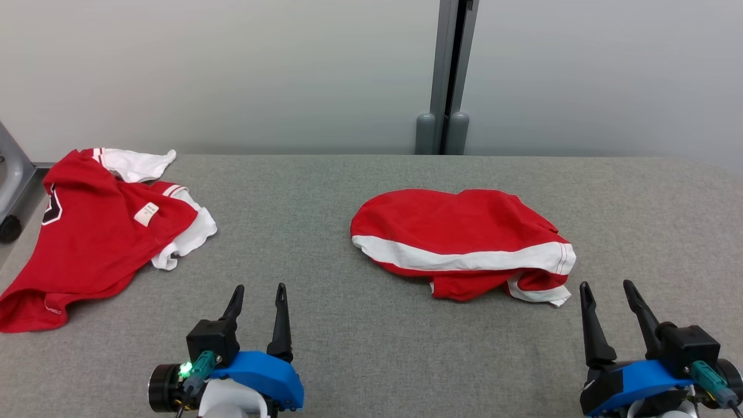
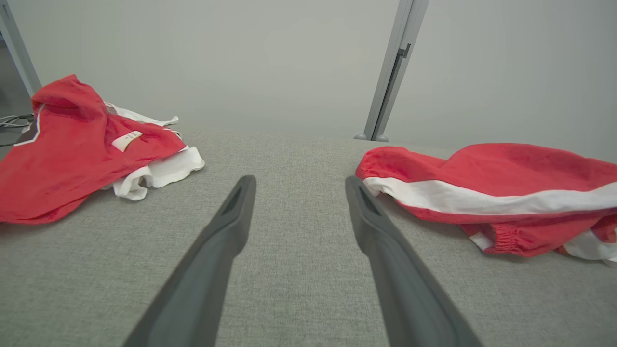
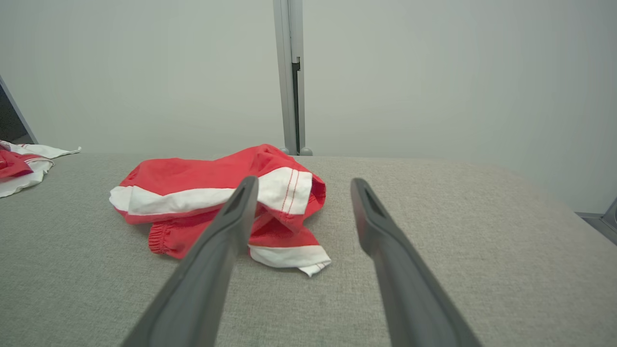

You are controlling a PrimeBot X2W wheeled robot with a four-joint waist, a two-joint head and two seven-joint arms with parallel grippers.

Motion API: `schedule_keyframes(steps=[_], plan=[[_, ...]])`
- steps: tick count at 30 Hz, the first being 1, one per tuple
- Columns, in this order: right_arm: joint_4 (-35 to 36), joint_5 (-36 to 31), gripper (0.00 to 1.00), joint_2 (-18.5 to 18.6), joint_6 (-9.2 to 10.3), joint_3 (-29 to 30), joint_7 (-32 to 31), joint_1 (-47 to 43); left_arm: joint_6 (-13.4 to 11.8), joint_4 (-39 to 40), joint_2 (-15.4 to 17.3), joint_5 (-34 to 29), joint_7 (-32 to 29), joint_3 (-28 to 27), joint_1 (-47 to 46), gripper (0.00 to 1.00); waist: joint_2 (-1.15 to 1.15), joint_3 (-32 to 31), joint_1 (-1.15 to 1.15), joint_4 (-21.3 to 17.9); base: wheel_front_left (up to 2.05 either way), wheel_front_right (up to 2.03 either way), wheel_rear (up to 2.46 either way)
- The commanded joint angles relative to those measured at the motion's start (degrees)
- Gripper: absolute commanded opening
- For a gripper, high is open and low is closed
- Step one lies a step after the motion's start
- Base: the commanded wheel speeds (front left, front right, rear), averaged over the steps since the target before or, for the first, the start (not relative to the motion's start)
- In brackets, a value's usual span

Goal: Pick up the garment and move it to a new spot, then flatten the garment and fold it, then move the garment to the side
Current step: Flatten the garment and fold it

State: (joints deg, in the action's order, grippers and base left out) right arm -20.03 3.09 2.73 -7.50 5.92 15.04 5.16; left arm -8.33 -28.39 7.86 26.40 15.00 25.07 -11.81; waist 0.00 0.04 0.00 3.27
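A crumpled red garment point(image 1: 458, 241) with a white stripe and an elastic waistband lies in a heap on the grey table, right of centre. My left gripper point(image 1: 259, 288) stands open near the front edge, well to the garment's left, with nothing between its fingers. My right gripper point(image 1: 605, 285) is open too, just off the heap's front right corner and not touching it. In the left wrist view the garment point(image 2: 487, 193) lies right of the open gripper point(image 2: 300, 180). In the right wrist view the garment point(image 3: 217, 202) lies ahead and left of the open gripper point(image 3: 303, 180).
A second red and white garment point(image 1: 98, 232), a shirt with a label showing, lies spread at the table's far left edge. A grey post point(image 1: 450, 75) stands behind the cloth-covered table point(image 1: 360, 348) against a pale wall. A dark caster point(image 1: 8, 227) sits off the left edge.
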Motion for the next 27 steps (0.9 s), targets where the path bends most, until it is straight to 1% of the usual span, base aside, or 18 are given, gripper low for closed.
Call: schedule_keyframes(steps=[1,6,11,19,21,24,27], plan=[[-0.2,-0.2,1.00,0.3,0.01,0.2,0.2,0.3,0.2,-0.3,-0.1,-0.3,0.3,-0.2,0.5,1.00,0.00,0.0,0.00,0.0,0.00,0.00,0.00],[-0.9,-0.5,1.00,0.3,0.01,0.8,0.2,0.5,0.6,-0.7,-0.5,-0.8,0.3,-0.5,0.2,1.00,0.00,0.2,0.00,0.2,0.00,0.00,0.00],[-3.0,-3.1,1.00,0.3,0.01,2.1,0.0,3.5,0.8,-0.9,-0.9,-1.3,0.3,-0.5,-0.4,1.00,0.00,0.7,0.00,0.7,0.00,0.00,0.00],[-9.2,-6.4,1.00,0.3,0.01,3.5,-6.4,10.9,1.3,-1.2,-1.5,-1.9,0.3,-0.7,-2.0,1.00,0.00,3.4,0.00,2.4,0.00,0.00,0.00],[-11.0,-5.7,1.00,0.3,0.01,4.0,-7.7,12.8,1.5,-1.2,-1.6,-2.1,0.3,-0.8,-2.6,1.00,0.00,4.2,0.00,3.0,0.00,0.00,0.00],[-14.0,-6.4,1.00,0.3,0.01,4.4,-9.6,14.9,1.8,-1.3,-1.8,-2.3,0.3,-1.1,-3.1,1.00,0.00,5.2,0.00,3.8,0.00,0.00,0.00],[-16.8,-5.4,1.00,0.3,0.01,3.9,-10.9,16.8,1.8,-1.4,-1.9,-2.7,0.3,-1.5,-3.4,1.00,0.00,6.0,0.00,4.5,0.00,0.00,0.00]])
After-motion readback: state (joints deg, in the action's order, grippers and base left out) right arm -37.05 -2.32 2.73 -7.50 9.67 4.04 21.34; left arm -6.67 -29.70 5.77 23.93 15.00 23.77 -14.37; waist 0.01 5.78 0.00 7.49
